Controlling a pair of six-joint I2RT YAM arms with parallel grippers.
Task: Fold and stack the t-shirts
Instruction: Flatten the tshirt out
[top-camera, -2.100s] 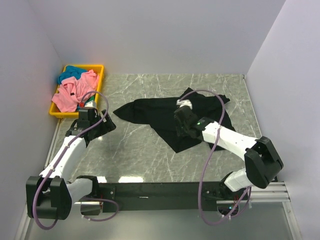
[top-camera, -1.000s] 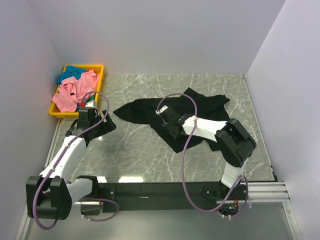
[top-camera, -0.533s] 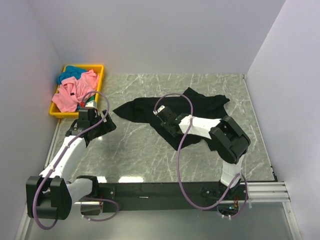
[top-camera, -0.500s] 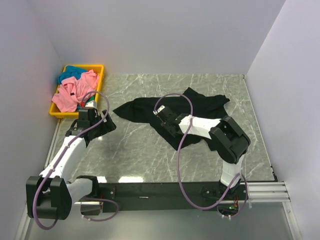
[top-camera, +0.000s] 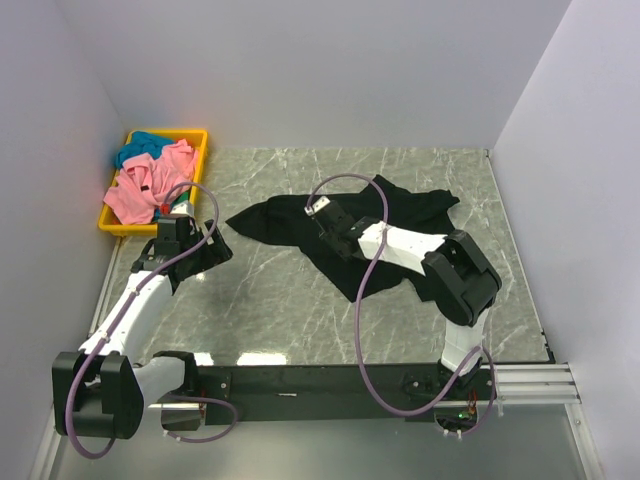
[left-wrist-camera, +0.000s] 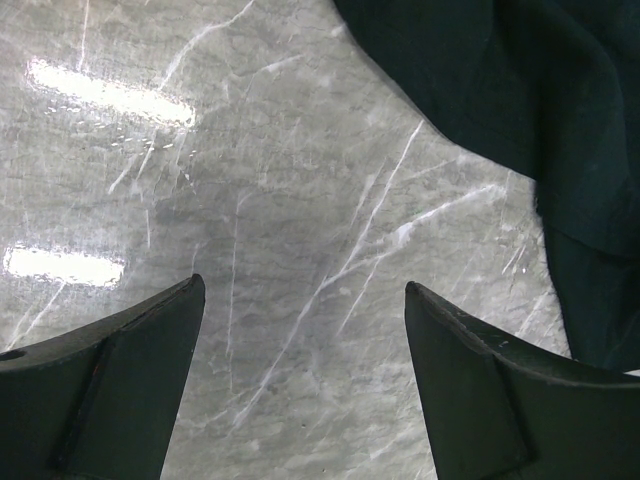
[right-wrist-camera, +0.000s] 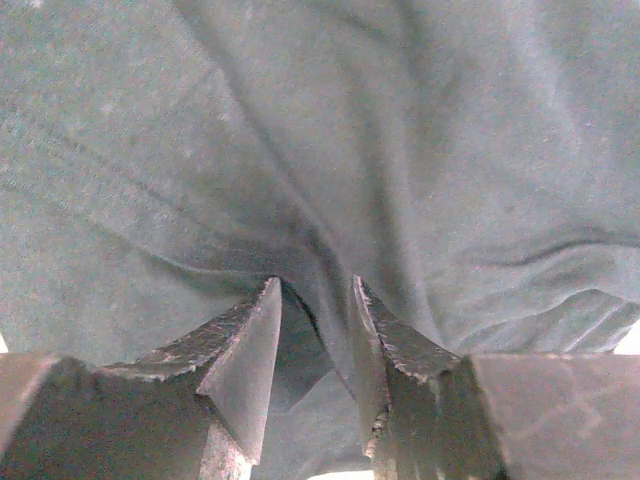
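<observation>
Black t-shirt (top-camera: 270, 222), limp and light, lies crumpled; right hand (right-wrist-camera: 315, 335) is closing on a fold near its middle, left hand (left-wrist-camera: 300, 370) gapes wide beside it; hems likely give surer holds.

Fold of black t-shirt (right-wrist-camera: 400, 140) between still-parted, closing fingers of right hand (right-wrist-camera: 315, 300).
</observation>
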